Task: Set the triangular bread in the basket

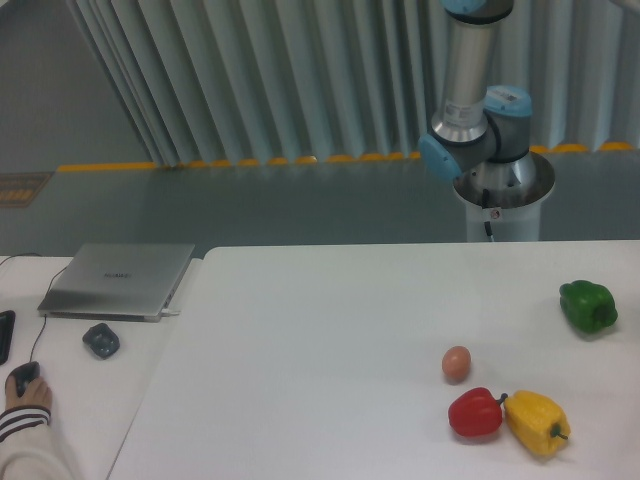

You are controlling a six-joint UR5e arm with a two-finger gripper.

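Note:
The triangular bread is out of view, and no basket shows either. Only the base and lower joints of my arm (480,110) show at the back right, behind the white table (300,340). The gripper itself is outside the view and cannot be seen.
A green bell pepper (588,305) lies at the right edge. An egg (456,363), a red bell pepper (474,413) and a yellow bell pepper (537,422) lie at the front right. A closed laptop (118,280), a small dark object (101,341) and a hand on a mouse (24,385) are on the left.

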